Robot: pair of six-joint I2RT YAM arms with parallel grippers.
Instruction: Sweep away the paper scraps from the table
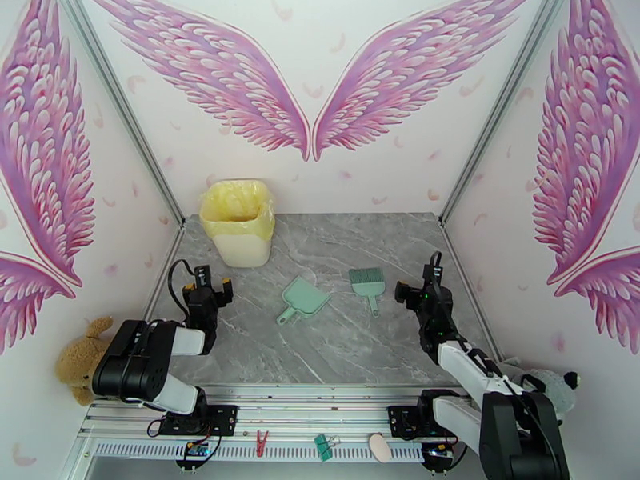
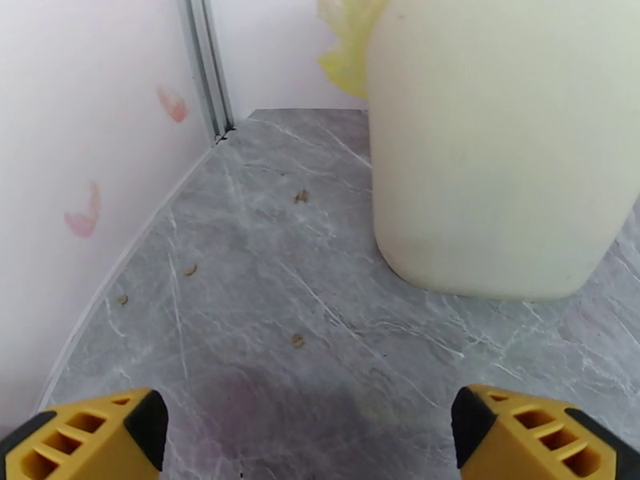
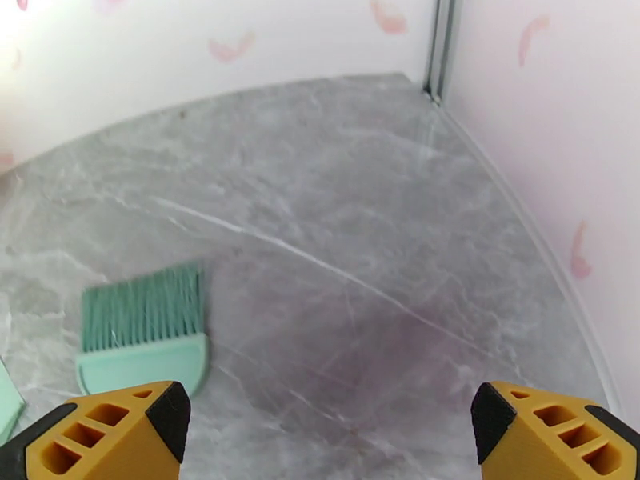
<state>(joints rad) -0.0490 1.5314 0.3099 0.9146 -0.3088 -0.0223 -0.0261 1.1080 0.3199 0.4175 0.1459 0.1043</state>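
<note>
Table [image 1: 344,346]: flat grey marble-look slab, pale veins, metal frame, boxed in by white panels with pink wing prints. In its far-left corner is the bin [image 1: 244,243], smooth cream plastic, rounded-rectangular, with a crinkly yellow liner [image 1: 236,200] folded over the rim. Mid-table is a mint dustpan [image 1: 307,298], a shallow scoop with its handle pointing near-left. Just right of it, not touching, is a mint brush [image 1: 368,283] with a flat stubby head, darker green bristles toward the back wall and handle toward the arms. Left gripper [image 2: 308,422] is spread fully with nothing between the jaws, over bare slab near the left edge in front of the bin. Right gripper [image 3: 332,422] is the same, wide open and empty, near the right edge, right of the brush. Fingers [image 2: 96,438] are yellow plastic with open ribbed cells and black pads on the inner faces. Left wrist view resolves a few tiny brown specks [image 2: 298,340] on the slab left of the bin, too small to make out from the top; can't tell what they are. It also gives the bin's matte wall and rounded bottom edge close up. Right wrist view separates individual bristle strands and the brush's rounded shoulder. Top view adds a tan teddy [image 1: 80,363] off the table's left side and a red peg [image 1: 262,442] on the front rail.
</note>
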